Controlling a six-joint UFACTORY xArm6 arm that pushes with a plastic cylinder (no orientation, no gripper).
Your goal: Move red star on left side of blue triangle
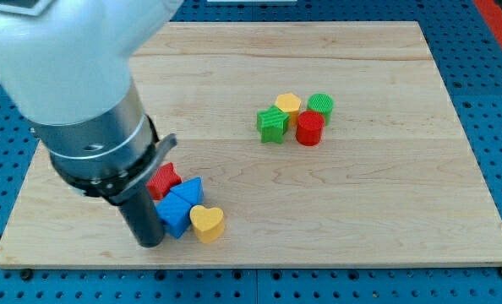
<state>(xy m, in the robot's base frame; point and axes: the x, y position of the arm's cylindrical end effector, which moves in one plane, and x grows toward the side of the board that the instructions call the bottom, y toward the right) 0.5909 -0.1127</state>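
Note:
The red star [163,180] lies at the lower left of the wooden board [335,203], partly hidden by my arm. The blue triangle [188,191] touches it on its right. A blue cube [174,214] sits just below them, and a yellow heart [207,223] lies at the cube's right. My rod comes down at the left of this group; my tip [150,242] rests on the board just left of the blue cube, below the red star.
A second group sits right of centre: a green star [272,123], a yellow hexagon-like block [288,105], a green cylinder [321,105] and a red cylinder [309,128]. The arm's large body [82,101] covers the board's upper left.

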